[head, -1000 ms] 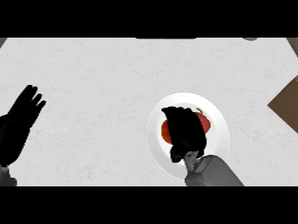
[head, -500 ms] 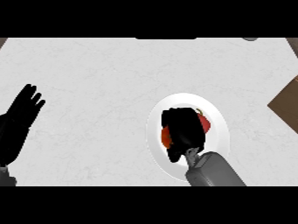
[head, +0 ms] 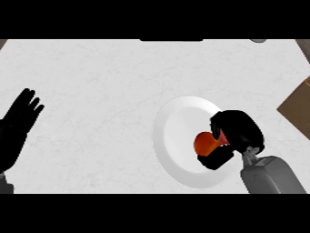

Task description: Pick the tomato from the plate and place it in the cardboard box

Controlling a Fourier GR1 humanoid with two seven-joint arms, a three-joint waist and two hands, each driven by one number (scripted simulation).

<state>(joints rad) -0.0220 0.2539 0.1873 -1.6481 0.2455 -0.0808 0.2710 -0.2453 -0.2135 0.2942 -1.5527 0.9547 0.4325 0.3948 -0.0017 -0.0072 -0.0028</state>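
A white plate point(head: 177, 132) lies on the pale counter, right of centre. Over its right side my right hand point(head: 236, 132) is curled round the red-orange tomato point(head: 204, 142), of which only the left part shows between thumb and fingers. The brown cardboard box point(head: 309, 107) stands at the right edge, partly cut off by the view, a short way right of that hand. My left hand point(head: 13, 125) rests open at the left edge with its fingers pointing up and away.
The counter point(head: 117, 77) is a light marbled surface with darker wood showing at both upper corners. A small grey object point(head: 258, 40) sits at the far edge, top right.
My right hand has curled shut round the tomato and shifted right toward the plate's right rim. The left hand has not moved.
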